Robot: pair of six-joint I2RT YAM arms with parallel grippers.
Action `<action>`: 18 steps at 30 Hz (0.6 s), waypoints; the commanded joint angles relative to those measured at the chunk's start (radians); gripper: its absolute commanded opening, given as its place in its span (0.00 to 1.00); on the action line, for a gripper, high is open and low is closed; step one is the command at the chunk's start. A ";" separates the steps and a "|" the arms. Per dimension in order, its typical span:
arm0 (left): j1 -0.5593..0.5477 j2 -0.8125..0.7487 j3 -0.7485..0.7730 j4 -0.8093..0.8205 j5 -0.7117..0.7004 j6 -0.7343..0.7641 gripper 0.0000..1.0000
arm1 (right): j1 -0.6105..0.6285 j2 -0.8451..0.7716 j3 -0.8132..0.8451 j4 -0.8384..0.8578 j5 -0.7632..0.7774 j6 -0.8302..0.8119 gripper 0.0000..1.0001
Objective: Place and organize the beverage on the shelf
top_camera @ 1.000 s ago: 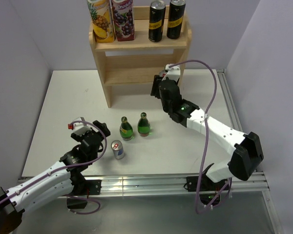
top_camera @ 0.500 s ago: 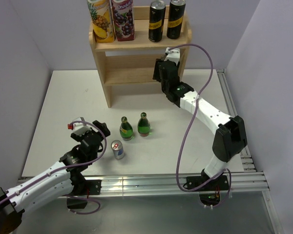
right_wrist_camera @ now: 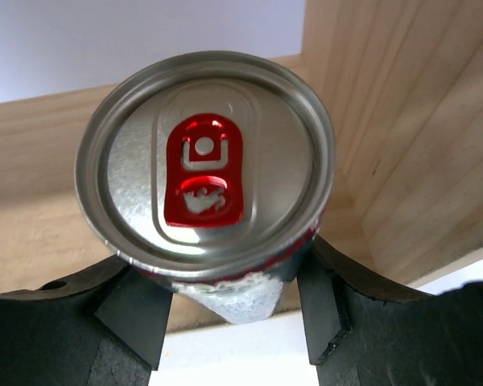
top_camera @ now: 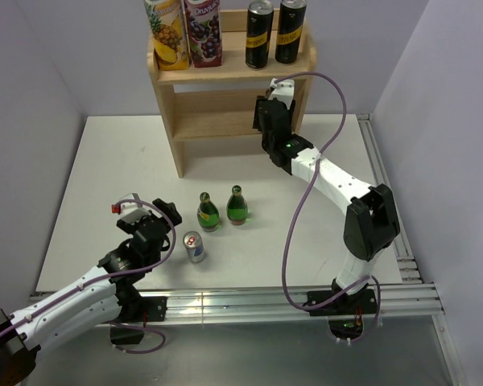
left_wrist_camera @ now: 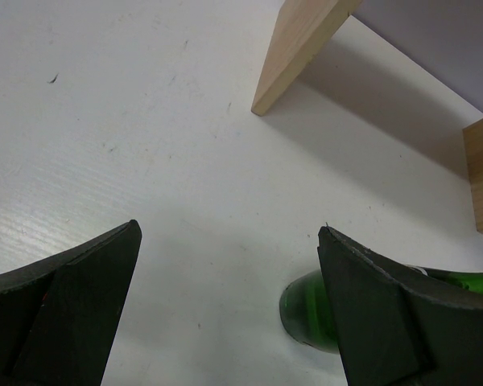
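Note:
The light wooden shelf (top_camera: 225, 104) stands at the back of the table. Its top tier holds two juice cartons (top_camera: 185, 32) and two black cans (top_camera: 272, 32). My right gripper (top_camera: 267, 114) reaches in at the right end of the lower tier, shut on a silver can with a red tab (right_wrist_camera: 205, 161). The fingers (right_wrist_camera: 133, 318) press both sides of the can, beside the shelf's right side panel (right_wrist_camera: 402, 121); the top view hides the can. My left gripper (top_camera: 171, 225) hovers open and empty over the table front left, a green bottle (left_wrist_camera: 302, 310) by its right finger.
Two green bottles (top_camera: 208, 213) (top_camera: 237, 206) stand upright mid-table, and a silver can (top_camera: 194, 246) stands just in front of them. The shelf's left side panel (left_wrist_camera: 298, 48) lies ahead of my left gripper. Grey walls close in the table on both sides.
My right arm has carried the can forward from in front of the shelf to the right end of its lower tier. The left arm has not moved.

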 commanded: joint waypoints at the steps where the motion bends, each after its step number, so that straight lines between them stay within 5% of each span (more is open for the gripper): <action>1: 0.005 -0.001 0.016 0.030 0.001 0.012 0.99 | -0.025 0.027 0.046 0.097 0.095 -0.037 0.00; 18: 0.005 -0.010 0.015 0.027 -0.002 0.010 0.99 | -0.025 0.066 0.015 0.164 0.271 -0.007 0.00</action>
